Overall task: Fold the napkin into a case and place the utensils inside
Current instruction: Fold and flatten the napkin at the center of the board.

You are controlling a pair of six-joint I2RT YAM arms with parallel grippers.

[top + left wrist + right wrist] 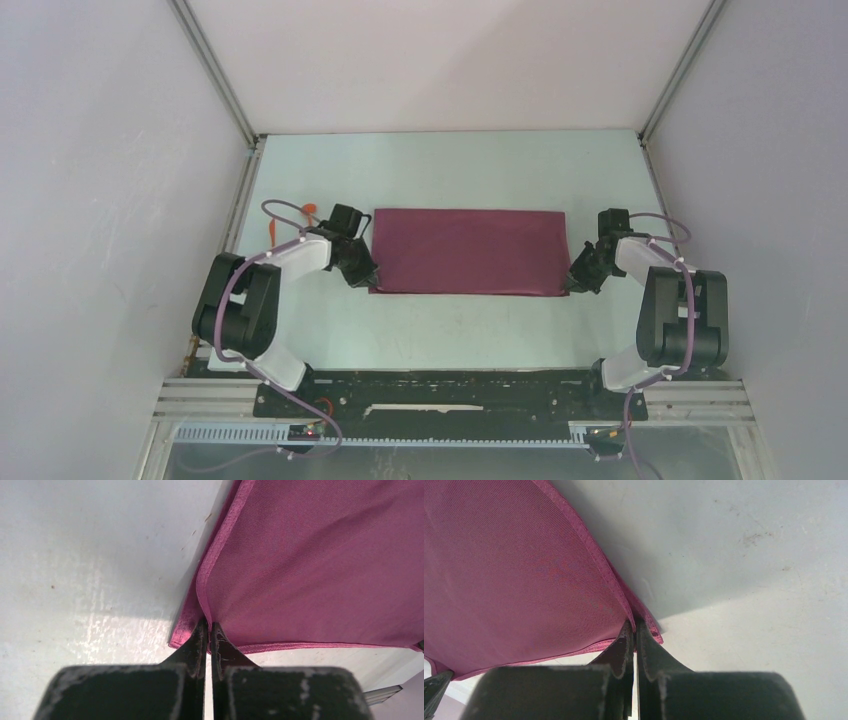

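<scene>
Two claws — left gripper [209,626], right gripper [634,624] — were clamped shut on the napkin's [468,250] near corners; seemingly thin, limp cloth, best gripped at hems.

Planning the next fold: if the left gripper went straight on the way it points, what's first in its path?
The thin dark maroon cloth napkin: the left gripper, jaws shut on its corner, points straight into the cloth. Beyond it there is probably only the pale table, though depth is unclear.

The napkin [310,565] is woven cloth (hemmed edge), the table [75,555] matt, scuffed.
</scene>
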